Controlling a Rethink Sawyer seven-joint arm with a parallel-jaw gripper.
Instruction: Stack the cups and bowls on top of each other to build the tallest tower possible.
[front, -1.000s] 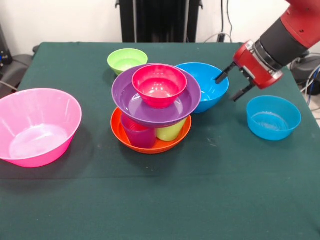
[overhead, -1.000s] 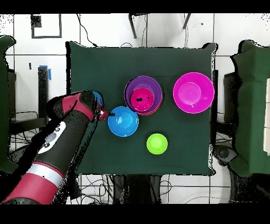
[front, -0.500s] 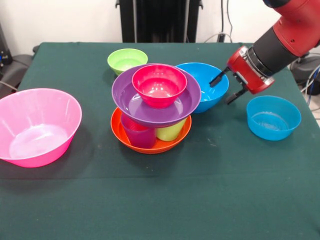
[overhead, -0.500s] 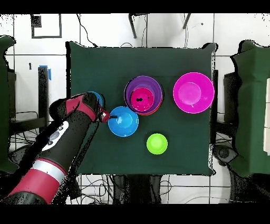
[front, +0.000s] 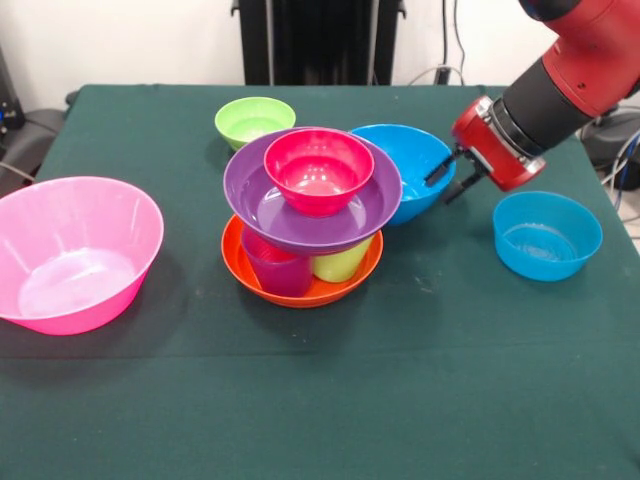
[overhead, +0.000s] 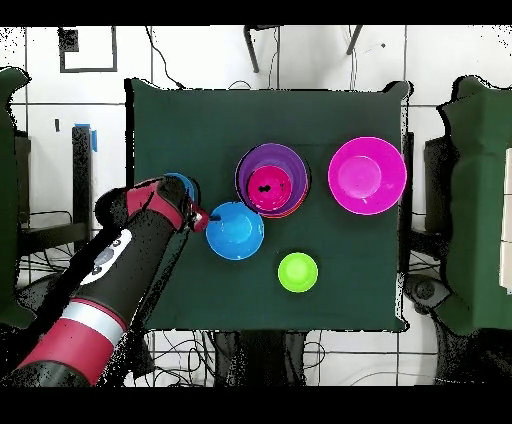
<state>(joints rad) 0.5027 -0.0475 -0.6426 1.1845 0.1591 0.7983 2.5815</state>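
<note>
The tower stands mid-table: an orange bowl (front: 300, 288) holds a purple cup (front: 277, 272) and a lime green cup (front: 341, 263); a purple bowl (front: 290, 212) rests on them with a small red bowl (front: 318, 170) in it. The orange cup is hidden. A big blue bowl (front: 405, 160) sits just right of the tower. My gripper (front: 441, 187) is at its right rim, fingers still apart, one inside and one outside. In the overhead view the gripper (overhead: 203, 217) meets the blue bowl (overhead: 234, 230) at its left edge.
A small light blue bowl (front: 547, 235) sits right of my gripper, under the arm. A small green bowl (front: 254, 120) stands behind the tower. A big pink bowl (front: 75, 250) sits at the left. The green table (front: 320, 400) ends near the front.
My gripper has moved in toward the big blue bowl's rim and its fingers have closed partway. The bowls and the tower have not moved.
</note>
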